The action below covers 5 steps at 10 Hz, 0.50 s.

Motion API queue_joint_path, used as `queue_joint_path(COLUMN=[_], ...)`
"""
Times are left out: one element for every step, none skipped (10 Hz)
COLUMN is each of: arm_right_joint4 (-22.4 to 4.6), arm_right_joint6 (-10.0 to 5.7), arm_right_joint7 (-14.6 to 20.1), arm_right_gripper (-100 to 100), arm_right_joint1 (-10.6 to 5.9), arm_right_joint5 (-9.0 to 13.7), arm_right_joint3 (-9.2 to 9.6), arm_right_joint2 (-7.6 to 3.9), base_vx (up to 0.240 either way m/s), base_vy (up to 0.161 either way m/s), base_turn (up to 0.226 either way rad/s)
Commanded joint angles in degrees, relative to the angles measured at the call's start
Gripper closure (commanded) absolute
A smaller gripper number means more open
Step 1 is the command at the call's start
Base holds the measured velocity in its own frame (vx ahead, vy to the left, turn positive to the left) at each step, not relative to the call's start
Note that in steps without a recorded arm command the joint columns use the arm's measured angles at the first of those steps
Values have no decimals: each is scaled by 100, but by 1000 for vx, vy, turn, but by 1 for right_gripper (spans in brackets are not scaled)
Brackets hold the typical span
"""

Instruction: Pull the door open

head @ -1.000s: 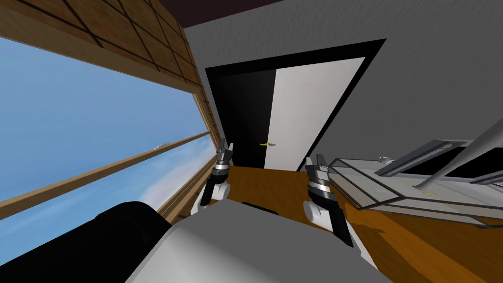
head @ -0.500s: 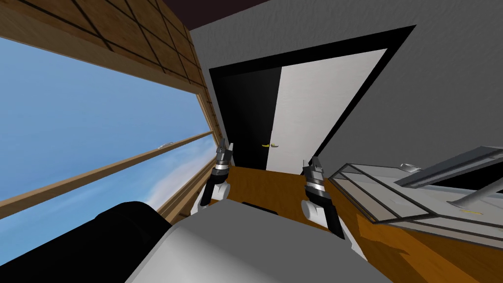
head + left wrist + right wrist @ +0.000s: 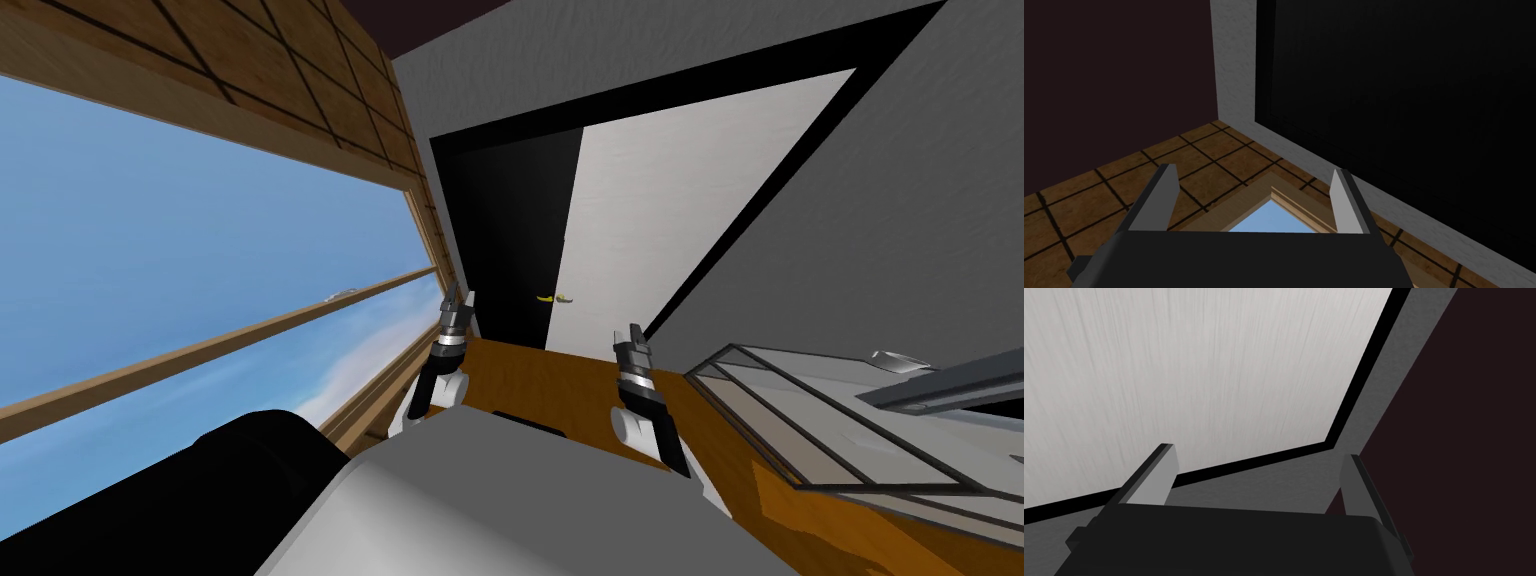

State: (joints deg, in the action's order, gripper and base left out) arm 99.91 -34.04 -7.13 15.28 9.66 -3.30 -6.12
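Door (image 3: pixel 660 200): white panel in a black frame, straight ahead in the grey wall (image 3: pixel 900 200).
Handle (image 3: pixel 556 298): at the panel's left edge, bordering a black area (image 3: pixel 500 230).
Left gripper (image 3: pixel 458 298): fingers apart, empty, beside the window (image 3: pixel 200 230).
Right gripper (image 3: pixel 630 335): fingers apart, empty, short of the door.
Floor (image 3: pixel 540 375): brown wood.

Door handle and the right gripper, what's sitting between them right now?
No object, going by the head view: the right gripper hangs short of the door handle, and the stretch between is bare brown floor and the lower face of the white door.
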Motion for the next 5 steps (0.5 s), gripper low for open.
queue_joint_path(arm_right_joint4=[-286, -458, -539, -702, -755], arm_right_joint6=[-64, -104, -104, -145, -145], arm_right_joint7=[0, 2, 2, 3, 3], arm_right_gripper=[-100, -100, -100, -100, -100], arm_right_joint1=[-97, -163, -163, -229, -229], arm_right_joint5=[67, 115, 115, 163, 163], arm_right_joint3=[-14, -26, -26, -38, -38], arm_right_joint2=[-17, -32, -32, -47, -47], base_vx=[72, 91, 74, 63, 42], base_vy=[-13, -22, -18, -11, -11], base_turn=[119, 119, 74, 94, 48])
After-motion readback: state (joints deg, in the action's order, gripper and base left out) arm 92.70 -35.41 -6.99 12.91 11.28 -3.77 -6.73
